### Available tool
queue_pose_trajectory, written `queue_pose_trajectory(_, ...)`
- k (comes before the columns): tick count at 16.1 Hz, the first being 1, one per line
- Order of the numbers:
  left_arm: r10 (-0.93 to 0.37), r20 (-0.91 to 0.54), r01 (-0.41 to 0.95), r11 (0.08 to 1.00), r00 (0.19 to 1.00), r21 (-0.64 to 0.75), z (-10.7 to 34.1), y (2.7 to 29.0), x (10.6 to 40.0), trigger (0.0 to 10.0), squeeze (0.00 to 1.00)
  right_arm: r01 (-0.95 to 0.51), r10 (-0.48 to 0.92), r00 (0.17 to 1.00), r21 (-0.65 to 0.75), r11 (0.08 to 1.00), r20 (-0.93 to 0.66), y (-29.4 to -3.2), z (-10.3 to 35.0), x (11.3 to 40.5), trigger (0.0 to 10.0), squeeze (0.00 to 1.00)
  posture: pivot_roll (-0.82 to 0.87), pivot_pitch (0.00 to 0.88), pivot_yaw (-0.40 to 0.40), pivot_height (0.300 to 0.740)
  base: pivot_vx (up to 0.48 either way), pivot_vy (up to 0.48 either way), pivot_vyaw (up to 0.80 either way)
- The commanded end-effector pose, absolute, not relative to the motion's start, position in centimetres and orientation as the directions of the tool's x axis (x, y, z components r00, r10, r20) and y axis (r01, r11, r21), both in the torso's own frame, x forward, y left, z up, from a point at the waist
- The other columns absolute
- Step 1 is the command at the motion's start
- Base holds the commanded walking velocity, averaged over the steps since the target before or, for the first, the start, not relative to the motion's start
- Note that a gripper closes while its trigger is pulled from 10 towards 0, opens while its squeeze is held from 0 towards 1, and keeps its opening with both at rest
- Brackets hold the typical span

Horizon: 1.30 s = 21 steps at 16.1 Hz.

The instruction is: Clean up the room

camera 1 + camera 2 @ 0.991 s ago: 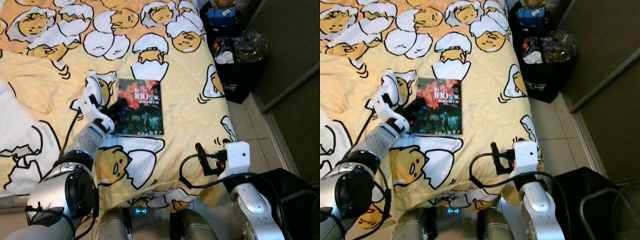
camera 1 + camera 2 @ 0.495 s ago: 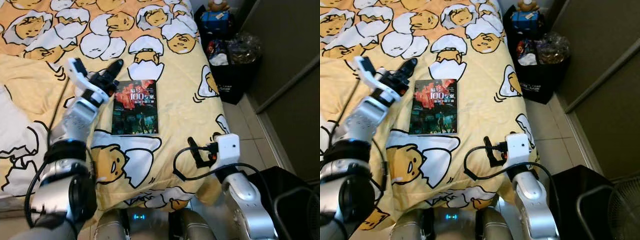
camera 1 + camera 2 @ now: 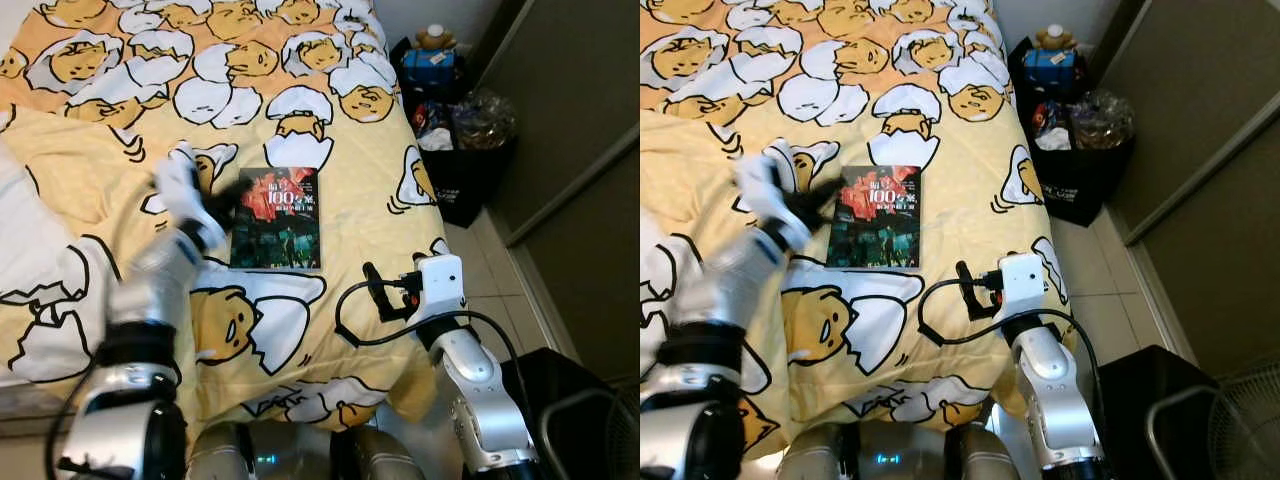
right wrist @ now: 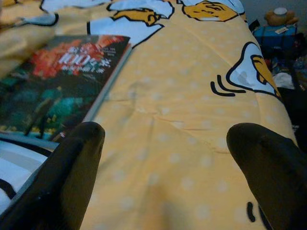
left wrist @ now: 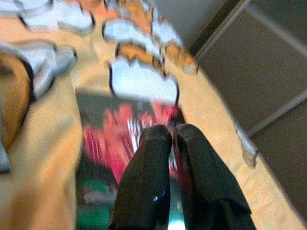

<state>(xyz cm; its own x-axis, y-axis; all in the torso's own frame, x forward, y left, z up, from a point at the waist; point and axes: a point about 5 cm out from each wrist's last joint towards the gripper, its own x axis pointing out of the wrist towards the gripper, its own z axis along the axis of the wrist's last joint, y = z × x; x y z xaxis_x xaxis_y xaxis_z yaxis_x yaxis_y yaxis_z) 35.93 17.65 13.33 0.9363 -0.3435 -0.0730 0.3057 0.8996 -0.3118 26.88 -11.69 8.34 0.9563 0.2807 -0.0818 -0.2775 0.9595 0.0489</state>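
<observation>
On the left you see the left gripper (image 3: 228, 196), blurred, just beside the left edge of the book (image 3: 277, 218), with its two black fingers (image 5: 148, 167) pressed together and holding nothing. The book lies flat, cover up, on the yellow egg-print blanket (image 3: 360, 190) of the bed. To the right, your right gripper (image 3: 372, 290) hovers over the blanket's near right corner, fingers spread wide apart. At the far right a black bag (image 3: 462, 130) stands on the floor.
</observation>
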Motion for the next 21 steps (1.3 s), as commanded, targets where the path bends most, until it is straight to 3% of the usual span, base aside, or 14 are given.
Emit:
queue_pose_trajectory(1, -0.307, -0.163, 0.265, 0.934, 0.938, -0.238, 11.0, 16.9, 35.4, 10.0, 1.00, -0.252, 0.268, 0.958, 0.140, 0.957, -0.103, -12.5, 7.7, 26.4, 10.0, 0.00, -0.07, 0.127, -0.101, 0.740, 0.000, 0.000, 0.00)
queue_pose_trajectory(3, -0.304, -0.131, 0.285, 0.947, 0.944, -0.149, 11.7, 16.8, 35.5, 10.0, 1.00, -0.252, 0.266, 0.958, 0.134, 0.958, -0.104, -13.2, 7.6, 26.2, 10.0, 0.00, -0.09, 0.123, -0.092, 0.740, 0.000, 0.000, 0.00)
queue_pose_trajectory(8, -0.276, -0.126, 0.268, 0.960, 0.953, -0.077, 12.0, 17.1, 35.7, 10.0, 1.00, -0.234, 0.248, 0.963, 0.128, 0.964, -0.109, -13.4, 7.4, 26.4, 10.0, 0.00, -0.09, 0.098, -0.078, 0.740, 0.000, 0.000, 0.00)
queue_pose_trajectory(9, -0.267, -0.112, 0.265, 0.964, 0.957, -0.032, 12.3, 17.1, 36.0, 10.0, 1.00, -0.238, 0.252, 0.962, 0.132, 0.962, -0.103, -13.3, 7.4, 26.4, 10.0, 0.00, -0.09, 0.095, -0.077, 0.740, 0.000, 0.000, 0.00)
queue_pose_trajectory(10, -0.272, -0.075, 0.279, 0.952, 0.959, 0.124, 13.1, 16.8, 36.2, 10.0, 1.00, -0.248, 0.261, 0.960, 0.126, 0.961, -0.099, -13.2, 7.4, 26.3, 10.0, 0.00, -0.09, 0.090, -0.076, 0.740, 0.000, 0.000, 0.00)
queue_pose_trajectory(13, -0.278, -0.034, 0.277, 0.925, 0.960, 0.261, 13.3, 16.8, 35.3, 10.0, 1.00, -0.253, 0.265, 0.959, 0.117, 0.960, -0.103, -13.2, 7.2, 26.2, 10.0, 0.00, -0.09, 0.081, -0.074, 0.740, 0.000, 0.000, 0.00)
queue_pose_trajectory(15, -0.218, 0.016, 0.206, 0.944, 0.976, 0.258, 13.1, 17.8, 33.4, 10.0, 1.00, -0.258, 0.269, 0.958, 0.109, 0.960, -0.100, -13.1, 7.1, 26.3, 10.0, 0.00, -0.08, 0.059, -0.067, 0.740, 0.000, 0.000, 0.00)
queue_pose_trajectory(18, -0.143, 0.091, 0.128, 0.980, 0.986, 0.152, 14.2, 18.5, 27.5, 10.0, 1.00, -0.189, 0.193, 0.980, 0.093, 0.978, -0.044, -14.2, 8.1, 26.6, 10.0, 0.00, -0.01, 0.015, -0.053, 0.740, 0.000, 0.000, 0.00)
queue_pose_trajectory(21, -0.260, 0.051, 0.253, 0.961, 0.964, 0.112, 13.2, 17.1, 23.9, 10.0, 1.00, -0.184, 0.185, 0.983, 0.060, 0.981, -0.017, -14.4, 8.5, 25.6, 10.0, 0.00, 0.03, 0.000, -0.053, 0.740, 0.000, 0.000, 0.00)
